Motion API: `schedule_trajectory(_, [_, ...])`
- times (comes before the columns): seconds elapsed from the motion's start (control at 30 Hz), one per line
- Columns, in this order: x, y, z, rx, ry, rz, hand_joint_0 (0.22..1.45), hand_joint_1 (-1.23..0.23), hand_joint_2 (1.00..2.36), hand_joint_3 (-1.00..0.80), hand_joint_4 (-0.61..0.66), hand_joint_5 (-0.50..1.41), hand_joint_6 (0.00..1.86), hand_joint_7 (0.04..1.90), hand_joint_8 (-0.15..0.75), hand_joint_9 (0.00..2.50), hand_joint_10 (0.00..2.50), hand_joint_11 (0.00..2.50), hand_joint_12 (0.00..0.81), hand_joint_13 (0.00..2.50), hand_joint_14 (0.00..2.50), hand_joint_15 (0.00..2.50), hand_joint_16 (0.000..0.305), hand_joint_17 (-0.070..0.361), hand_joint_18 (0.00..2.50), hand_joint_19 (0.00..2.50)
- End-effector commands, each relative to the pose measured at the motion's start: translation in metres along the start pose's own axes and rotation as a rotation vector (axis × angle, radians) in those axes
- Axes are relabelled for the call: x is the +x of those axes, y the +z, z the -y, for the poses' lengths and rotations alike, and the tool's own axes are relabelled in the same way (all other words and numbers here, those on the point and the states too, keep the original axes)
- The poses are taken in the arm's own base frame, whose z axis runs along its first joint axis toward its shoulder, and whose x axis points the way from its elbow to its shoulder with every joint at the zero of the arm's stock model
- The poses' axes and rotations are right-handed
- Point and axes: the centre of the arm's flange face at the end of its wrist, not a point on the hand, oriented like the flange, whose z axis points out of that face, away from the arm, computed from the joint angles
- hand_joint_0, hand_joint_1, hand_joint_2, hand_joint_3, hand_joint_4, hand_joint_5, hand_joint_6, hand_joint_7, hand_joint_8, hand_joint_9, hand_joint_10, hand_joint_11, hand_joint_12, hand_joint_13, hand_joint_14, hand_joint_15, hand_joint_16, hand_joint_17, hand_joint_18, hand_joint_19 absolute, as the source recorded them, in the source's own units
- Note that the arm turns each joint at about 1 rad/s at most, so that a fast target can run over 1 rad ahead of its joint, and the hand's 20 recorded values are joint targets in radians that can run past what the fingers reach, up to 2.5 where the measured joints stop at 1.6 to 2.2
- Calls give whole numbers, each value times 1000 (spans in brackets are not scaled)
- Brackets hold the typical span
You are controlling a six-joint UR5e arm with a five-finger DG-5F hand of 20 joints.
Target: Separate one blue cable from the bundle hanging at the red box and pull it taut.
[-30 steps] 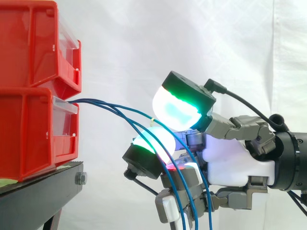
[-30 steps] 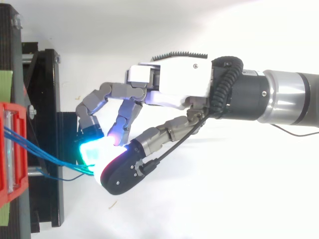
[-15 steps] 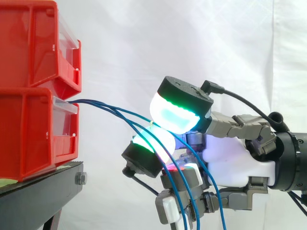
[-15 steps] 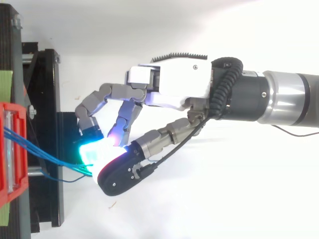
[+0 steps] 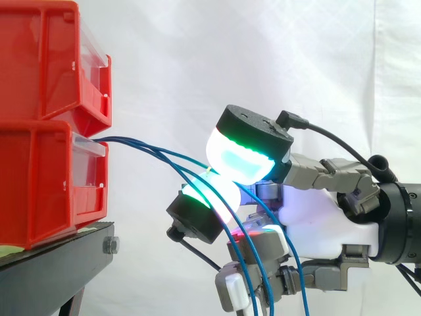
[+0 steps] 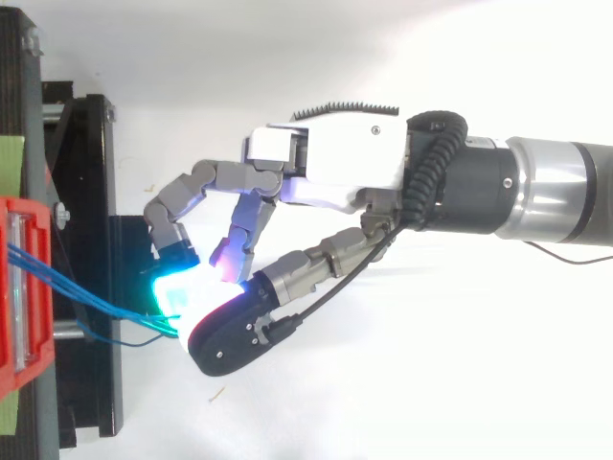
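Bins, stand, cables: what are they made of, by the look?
The bins: likely moulded plastic, glossy red, ribbed walls. The stand: probably painted metal, matte black, with a bolt at its edge. The cables: thin wire in a smooth blue sheath, probably plastic; they hang in soft curves.

Blue cables: inner ends hidden behind front of lower red bin, lower ends cut off by bottom edge, side view. One blue cable vanishes between my pads; pinch spot on my hand hidden. Lower bin and upper red bin cut off left, my arm right. From top, strands lost in pad glow.
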Motion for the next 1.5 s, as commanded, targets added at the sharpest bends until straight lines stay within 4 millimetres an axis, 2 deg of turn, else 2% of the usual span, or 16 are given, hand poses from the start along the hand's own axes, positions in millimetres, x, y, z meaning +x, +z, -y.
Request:
schedule_trajectory(0.0, [1,-3,2,24,-8,-3,638,-792,1017,13,-262,-135,880,1347,369,1319,25,1126,369,1109,22,560,47,107,1080,410])
schedule_trajectory(0.13, [1,-10,5,88,-14,-9,635,-782,1017,5,-207,-139,882,1336,373,1368,27,1203,377,1128,20,567,47,106,1089,409])
schedule_trajectory(0.27, [-2,-17,-18,104,-13,-5,632,-784,1015,-4,-200,-139,883,1329,380,1389,27,1234,384,1065,20,545,49,110,1082,407])
schedule_trajectory(0.3, [-3,-21,-20,117,-15,-5,632,-784,1016,-1,-193,-139,883,1326,385,1386,26,1228,384,1059,19,542,49,110,1079,398])
schedule_trajectory(0.33, [-4,-29,-27,127,-18,-1,631,-783,1016,-1,-199,-139,884,1319,386,1406,26,1365,384,1056,20,547,49,110,1077,398])
schedule_trajectory(0.37, [-3,-33,-29,130,-19,2,631,-783,1016,-1,-200,-139,884,1317,385,1407,26,1372,381,1056,21,548,49,110,1077,399])
schedule_trajectory(0.47, [-10,-54,-36,149,-29,56,632,-783,1016,-6,-198,-139,883,1324,381,1430,21,1572,385,1115,24,681,48,108,1073,402])
schedule_trajectory(0.57, [-13,-65,-38,155,-34,100,632,-782,1018,-8,-198,-140,883,1321,381,1434,18,1593,394,1133,26,769,48,109,1067,409])
schedule_trajectory(0.73, [-12,-66,-38,156,-30,107,633,-782,1019,-8,-198,-140,882,1322,378,1424,13,1675,423,1260,26,1174,48,107,1081,506])
schedule_trajectory(0.83, [-8,-64,-39,139,-27,106,633,-782,1018,-5,-192,-140,882,1315,375,1418,10,1730,413,1377,19,1487,47,106,1127,572])
schedule_trajectory(1.03, [-4,-60,-38,106,6,128,638,-787,1017,-14,-183,-139,881,1307,375,1418,1,1847,406,1454,10,1882,48,108,1160,659])
schedule_trajectory(1.1, [-2,-59,-36,105,21,129,638,-787,1017,-13,-181,-139,880,1313,377,1414,0,1868,406,1420,154,1876,49,109,1173,689])
schedule_trajectory(1.27, [2,-57,-38,93,25,134,640,-789,1017,-22,-169,-140,879,1301,370,1392,167,1839,403,1302,752,1795,50,113,1243,852])
schedule_trajectory(1.33, [4,-58,-37,98,25,136,641,-790,1019,-25,-166,-141,878,1308,360,1406,261,1840,398,1265,1072,1751,51,114,1268,998])
schedule_trajectory(1.47, [7,-59,-37,107,21,157,641,-788,1019,-22,-165,-141,878,1288,346,1487,417,1860,377,1286,1259,1751,49,111,1331,1116])
